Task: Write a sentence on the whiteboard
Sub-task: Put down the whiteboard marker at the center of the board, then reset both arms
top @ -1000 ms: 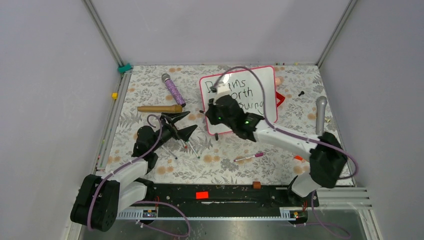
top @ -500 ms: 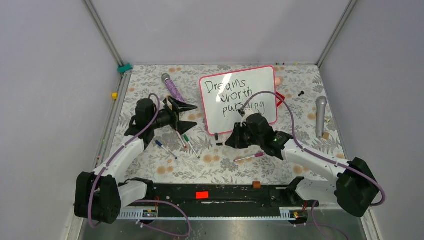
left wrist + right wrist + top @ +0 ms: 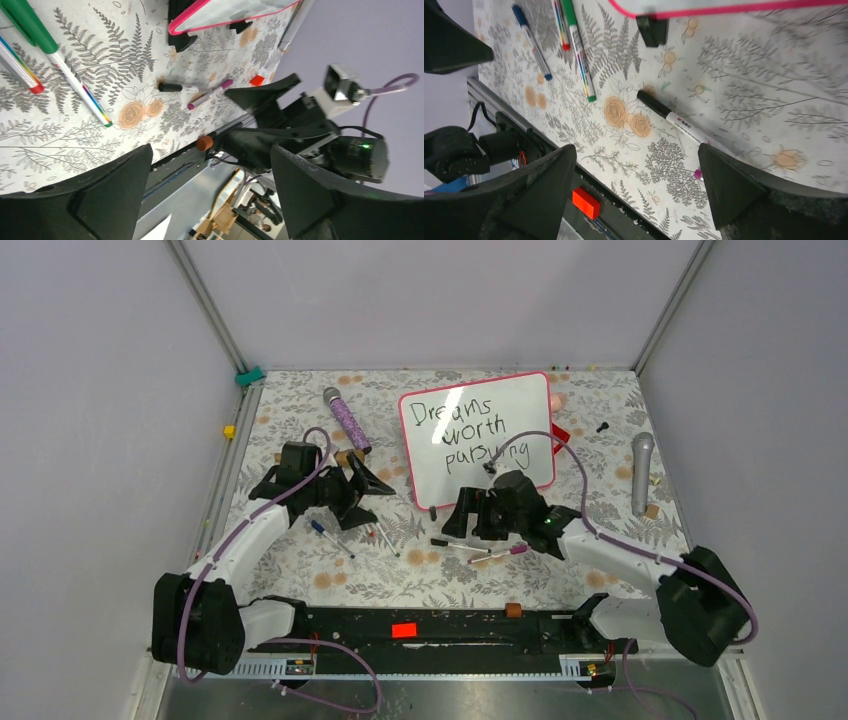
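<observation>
Right gripper [image 3: 635,150]: wide open, with nothing in it, low over the table.
Black pen [image 3: 674,122]: lies flat on the flowery cloth [image 3: 280,420]. In the top view it is just at 7 o'clock from the right fingertips. No finger touches it.
Pink pen [image 3: 497,554]: lies flat, close to the black pen at 4 o'clock from it.
Whiteboard [image 3: 530,405]: near the right gripper, at 12 o'clock from it. It has a pink frame, and its face shows to the top camera.
Black foot [image 3: 651,30]: sits under the near edge of the whiteboard, on the cloth.
Sentence [image 3: 470,435]: black words on the whiteboard, "Dreams worth pursuing", in three lines. The right arm's purple cable crosses the last word.
Left gripper [image 3: 211,150]: wide open, with nothing in it. It is at 9 o'clock from the right gripper, well apart.
Blue pen [image 3: 531,40]: on the cloth, at 6 o'clock from the left gripper.
Green pen [image 3: 580,55]: on the cloth beside a red pen [image 3: 559,25], between the two grippers.
Purple microphone [image 3: 347,420]: lies at 12 o'clock from the left gripper.
Grey microphone [image 3: 641,470]: lies at 3 o'clock from the whiteboard, apart from it.
</observation>
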